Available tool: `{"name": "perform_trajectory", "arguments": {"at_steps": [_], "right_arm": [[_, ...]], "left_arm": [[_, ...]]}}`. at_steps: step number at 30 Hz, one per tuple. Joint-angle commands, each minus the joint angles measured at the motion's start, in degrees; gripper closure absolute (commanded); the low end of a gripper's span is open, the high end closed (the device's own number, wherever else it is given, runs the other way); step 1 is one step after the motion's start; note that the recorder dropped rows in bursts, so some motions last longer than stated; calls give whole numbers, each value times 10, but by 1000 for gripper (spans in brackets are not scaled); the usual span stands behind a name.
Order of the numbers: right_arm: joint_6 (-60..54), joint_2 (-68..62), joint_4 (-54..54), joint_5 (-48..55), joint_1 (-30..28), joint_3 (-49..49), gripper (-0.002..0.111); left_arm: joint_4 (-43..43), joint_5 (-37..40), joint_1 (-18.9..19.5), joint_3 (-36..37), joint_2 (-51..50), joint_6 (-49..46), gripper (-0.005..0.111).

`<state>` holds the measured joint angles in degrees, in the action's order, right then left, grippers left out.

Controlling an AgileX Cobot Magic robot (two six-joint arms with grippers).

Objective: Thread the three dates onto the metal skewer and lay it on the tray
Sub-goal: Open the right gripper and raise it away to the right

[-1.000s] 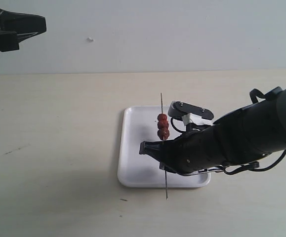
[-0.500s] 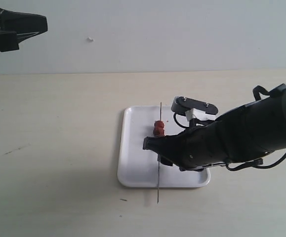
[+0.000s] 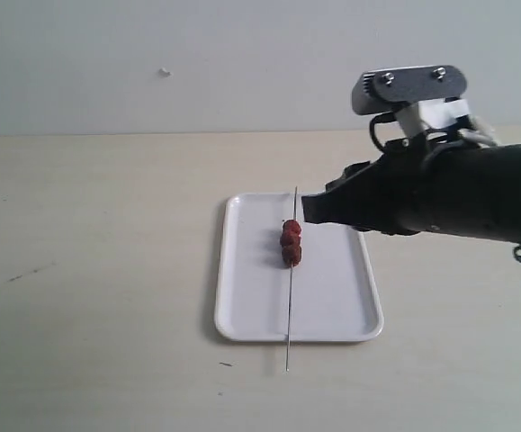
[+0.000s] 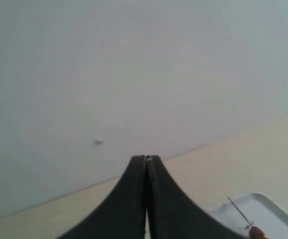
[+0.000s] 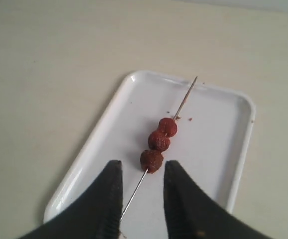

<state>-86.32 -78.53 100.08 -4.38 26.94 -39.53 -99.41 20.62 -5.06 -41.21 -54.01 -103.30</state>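
The three dates (image 3: 291,243) sit in a row on the metal skewer (image 3: 289,315), which lies flat along the white tray (image 3: 251,270). Its near end sticks out past the tray's front rim. My right gripper (image 3: 309,209) hangs above the tray's right side, open and holding nothing. The right wrist view shows the dates (image 5: 158,141), the skewer (image 5: 185,98) and the tray (image 5: 218,129) below my open right gripper (image 5: 143,165). My left gripper (image 4: 146,158) is shut and empty, high up; its view catches the tray's corner (image 4: 265,206), the skewer tip (image 4: 237,208) and one date (image 4: 257,232).
The tray rests on a pale beige table (image 3: 98,270) before a light grey wall (image 3: 242,63). A small dark speck (image 3: 226,364) lies on the table near the tray's front left corner.
My right gripper has let go of the skewer and risen up and right. The skewer with the dates now lies on the tray. My left gripper has left the exterior view.
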Motion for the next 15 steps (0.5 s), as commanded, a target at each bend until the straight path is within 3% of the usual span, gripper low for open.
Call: {"name": "perform_trajectory", "arguments": {"at_steps": [1, 3, 15], "right_arm": [[-47, 90, -1, 6, 1, 47, 100], [-59, 138, -1, 12, 1, 72, 108], [-115, 430, -1, 48, 1, 181, 108]], "left_arm": [[-5, -79, 1, 74, 123, 48, 107], [-5, -79, 1, 112, 178, 53, 107], [-5, -105, 1, 314, 464, 122, 107]]}}
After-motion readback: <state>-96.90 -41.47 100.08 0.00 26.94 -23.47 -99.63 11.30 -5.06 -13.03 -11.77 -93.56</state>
